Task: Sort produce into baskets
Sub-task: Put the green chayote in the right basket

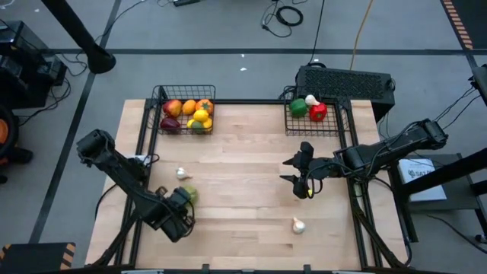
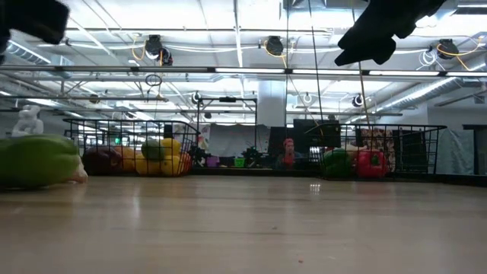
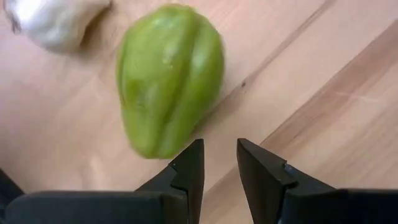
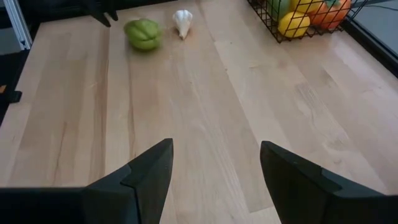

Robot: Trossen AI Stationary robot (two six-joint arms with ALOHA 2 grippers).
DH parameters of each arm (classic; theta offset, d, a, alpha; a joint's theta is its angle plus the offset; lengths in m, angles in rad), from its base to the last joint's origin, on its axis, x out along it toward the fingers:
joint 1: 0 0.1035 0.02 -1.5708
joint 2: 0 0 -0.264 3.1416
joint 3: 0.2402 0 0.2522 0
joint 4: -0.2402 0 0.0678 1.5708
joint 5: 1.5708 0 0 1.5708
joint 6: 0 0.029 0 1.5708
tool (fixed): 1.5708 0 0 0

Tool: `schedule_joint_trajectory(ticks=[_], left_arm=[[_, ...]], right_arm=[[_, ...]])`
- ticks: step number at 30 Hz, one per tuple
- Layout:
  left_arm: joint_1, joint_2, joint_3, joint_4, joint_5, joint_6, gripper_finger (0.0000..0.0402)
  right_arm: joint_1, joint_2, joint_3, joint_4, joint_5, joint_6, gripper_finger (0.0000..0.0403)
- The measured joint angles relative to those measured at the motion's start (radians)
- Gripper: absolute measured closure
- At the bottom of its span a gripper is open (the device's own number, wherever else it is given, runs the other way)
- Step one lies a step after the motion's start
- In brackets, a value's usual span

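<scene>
A green produce piece (image 3: 171, 78) lies on its side on the wooden table (image 1: 243, 183), with a white garlic bulb (image 3: 53, 22) just beyond it. My left gripper (image 3: 216, 163) hangs above the green piece (image 1: 189, 194), pointing steeply down. Its fingers stand a narrow gap apart, with nothing between them. My right gripper (image 4: 214, 168) waits open above the table's right half (image 1: 298, 173). The left basket (image 1: 183, 114) holds red, orange and yellow produce. The right basket (image 1: 316, 116) holds a green piece, a red pepper and a garlic bulb.
A second loose garlic bulb (image 1: 298, 225) lies near the table's front edge, right of centre. A black box with vents (image 1: 346, 80) stands behind the right basket. Bare wood lies between the two grippers. In the low view the green piece (image 2: 38, 160) rests on the table at far left.
</scene>
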Motion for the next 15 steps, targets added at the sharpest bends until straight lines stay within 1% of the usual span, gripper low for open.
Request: schedule_joint_trajectory(ticks=[4, 7, 9, 11, 13, 15], left_arm=[[0.020, -0.006, 0.036, -0.051, -0.003, 0.074, 0.0299], [0.020, -0.006, 0.042, -0.080, -0.033, 0.055, 0.0299], [0.022, -0.006, 0.034, -0.085, -0.034, 0.010, 0.0294], [0.021, -0.004, 0.019, -0.069, -0.022, -0.054, 0.0276], [0.001, -0.004, 0.000, -0.032, -0.027, -0.139, 0.0248], [-0.024, -0.003, -0.014, -0.023, -0.059, -0.260, 0.0214]], right_arm=[[0.000, 0.000, 0.000, 0.000, 0.000, -0.002, 0.0170], [0.000, 0.000, 0.000, -0.004, 0.000, -0.018, 0.0170], [0.000, 0.000, 0.000, -0.015, 0.000, -0.023, 0.0170], [0.000, 0.000, 0.000, -0.039, 0.000, -0.021, 0.0170], [0.000, 0.000, 0.000, -0.064, 0.000, -0.005, 0.0170], [0.000, 0.000, 0.000, -0.076, 0.000, 0.006, 0.0170]])
